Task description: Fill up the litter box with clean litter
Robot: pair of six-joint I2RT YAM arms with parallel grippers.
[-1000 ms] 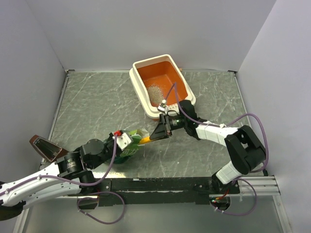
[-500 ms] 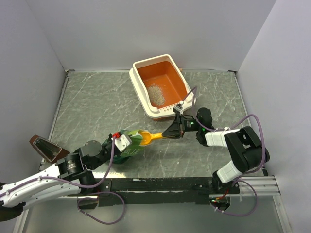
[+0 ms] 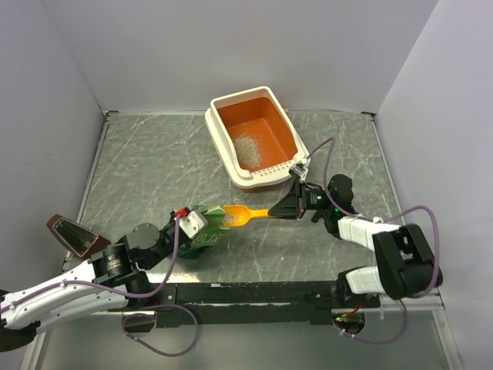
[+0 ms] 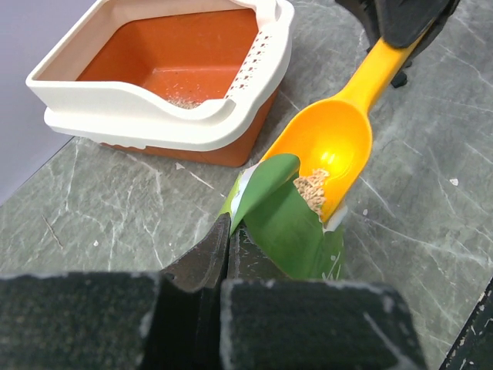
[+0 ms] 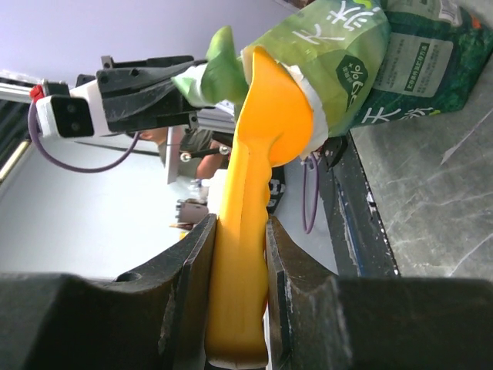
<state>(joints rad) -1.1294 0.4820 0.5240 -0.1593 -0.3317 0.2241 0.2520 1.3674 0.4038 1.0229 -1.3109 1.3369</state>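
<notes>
Stock as I see it from the console. Litter box [image 3: 219,145]: one, a rigid, probably light plastic tray, best taken by its cream rim; it stands on the bench [image 3: 139,169] and needs no lifting. Clean litter [image 3: 248,149]: one small pale pile on the box's orange floor, plus a few grains in the scoop bowl just outside the box's near short edge. I judge it loose and free-running, impossible to pinch, so it must ride in a level bowl. Scoop [image 3: 245,215]: one, stiff yellow plastic with a smooth handle, near the box's perforated end, its bowl at the bag mouth. Bag [image 3: 206,231]: one, thin crinkly green film, soft and liable to slump, lying nearer me than the box. Left end effector [image 4: 225,231]: one, pinched tight on the bag's top flap. Right end effector [image 5: 239,231]: one, clamped narrowly on the scoop handle.
</notes>
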